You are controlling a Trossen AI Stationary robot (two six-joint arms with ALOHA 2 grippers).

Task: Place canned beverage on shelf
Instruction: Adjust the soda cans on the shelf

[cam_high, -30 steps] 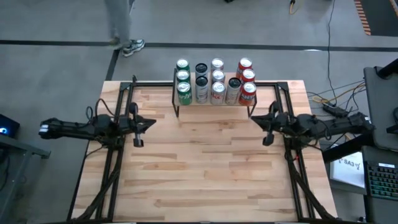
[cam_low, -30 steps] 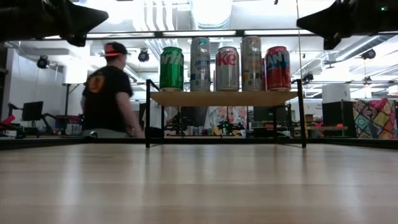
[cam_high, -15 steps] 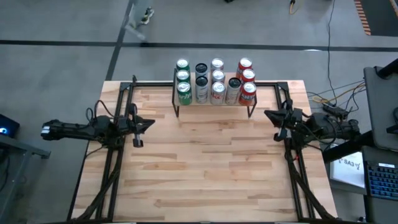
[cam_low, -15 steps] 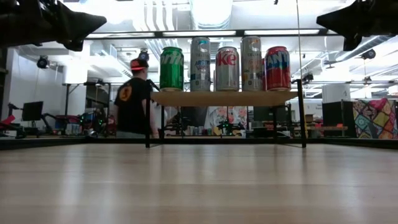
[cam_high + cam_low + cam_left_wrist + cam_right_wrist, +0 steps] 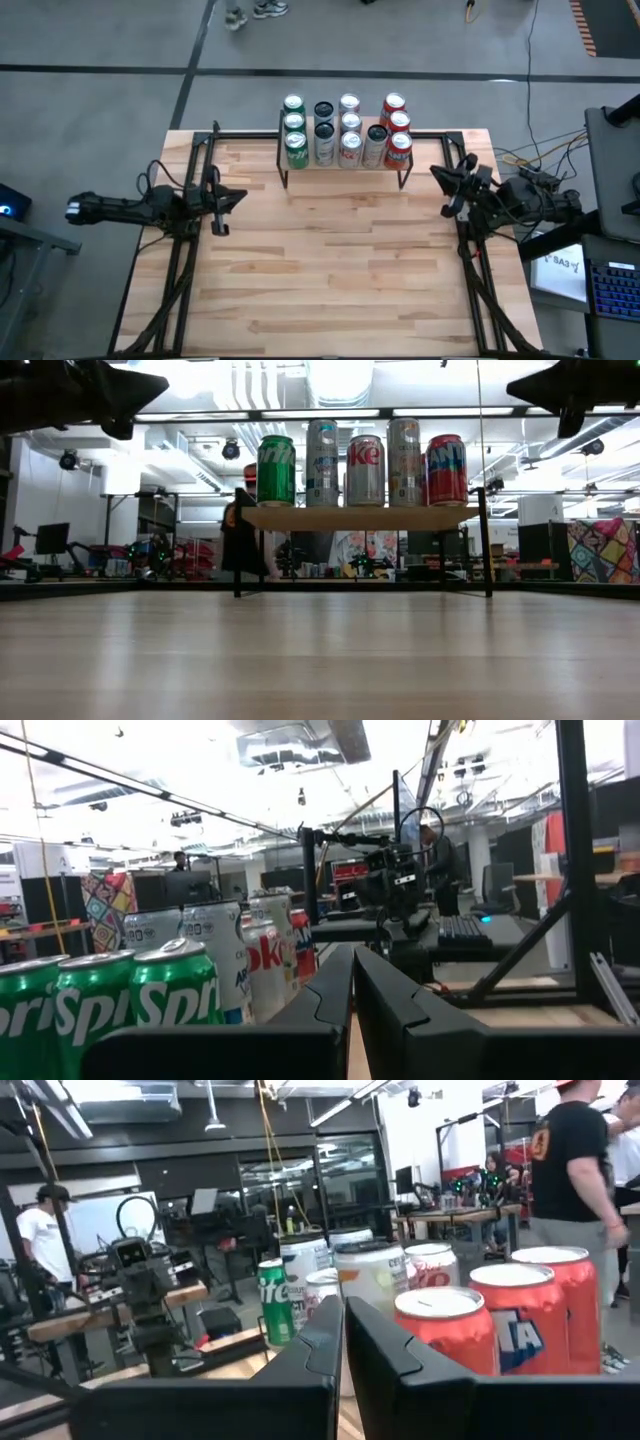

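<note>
The shelf (image 5: 360, 518) stands at the middle of the table's far edge on thin black legs. Several upright cans fill its top: green ones (image 5: 294, 130) at the left, silver and dark ones (image 5: 348, 130) in the middle, red ones (image 5: 397, 128) at the right. My left gripper (image 5: 241, 196) hovers shut and empty over the table's left side, pointing toward the right. My right gripper (image 5: 436, 173) hovers shut and empty over the right side, just right of the shelf's near right corner. In both wrist views the two fingers (image 5: 352, 990) (image 5: 343, 1342) meet with nothing between them.
Black frame rails (image 5: 185, 250) (image 5: 478, 270) run along the table's left and right sides under the arms. The bare wood tabletop (image 5: 330, 260) lies between them. A person (image 5: 243, 540) walks in the room beyond the far edge.
My right gripper has drawn back toward the table's right edge and a little toward the far edge, turning as it went, and has stayed shut. The person beyond the table has walked on toward the right.
</note>
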